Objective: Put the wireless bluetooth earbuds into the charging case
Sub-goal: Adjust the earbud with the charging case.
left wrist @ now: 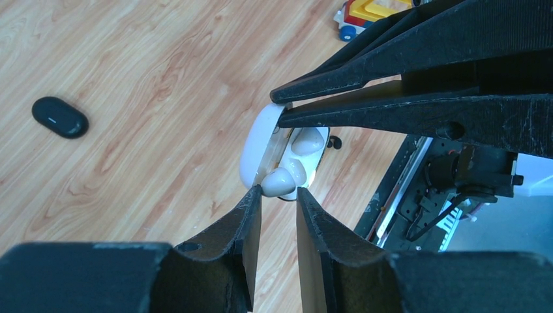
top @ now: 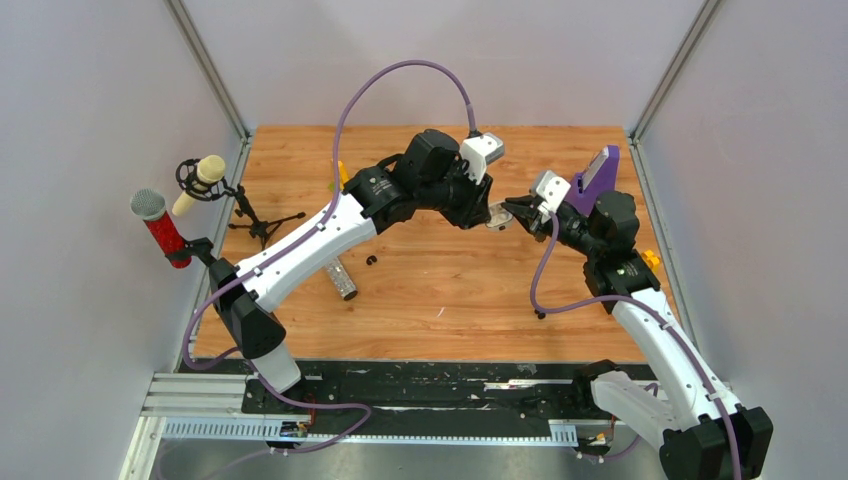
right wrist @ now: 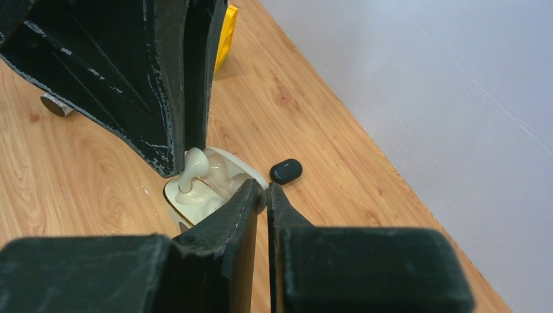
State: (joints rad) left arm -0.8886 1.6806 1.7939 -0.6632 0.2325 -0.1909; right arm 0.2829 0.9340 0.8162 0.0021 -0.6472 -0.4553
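Left gripper [left wrist: 279, 190] fills the bottom of its own wrist view. Its fingers are nipped onto a white earbud [left wrist: 280, 180], one tip on each side of the rounded head, and the bud fills the narrow gap between them. Bud stands at one end of the white charging case [left wrist: 254, 140], stem angled down toward its well, much of the stem in plain sight, not seated. Case lid open, swung back to one side. Second white earbud [left wrist: 308, 140] lies seated in the case, just beside the held one.

Right gripper [right wrist: 261, 189] meets the case from the opposite side, fingers almost together, clamped on its thin rim. The case is held in the air, well above the table [left wrist: 130, 65].

Black case [left wrist: 60, 117], closed, pebble-shaped, lies on the wood well apart from the white case, out past its lid side. Coloured toy [left wrist: 365, 16] sits beyond the case, behind the right gripper's fingers. Red microphone [top: 160, 225] and cream microphone [top: 200, 178] stand far from the case, at the table's left edge
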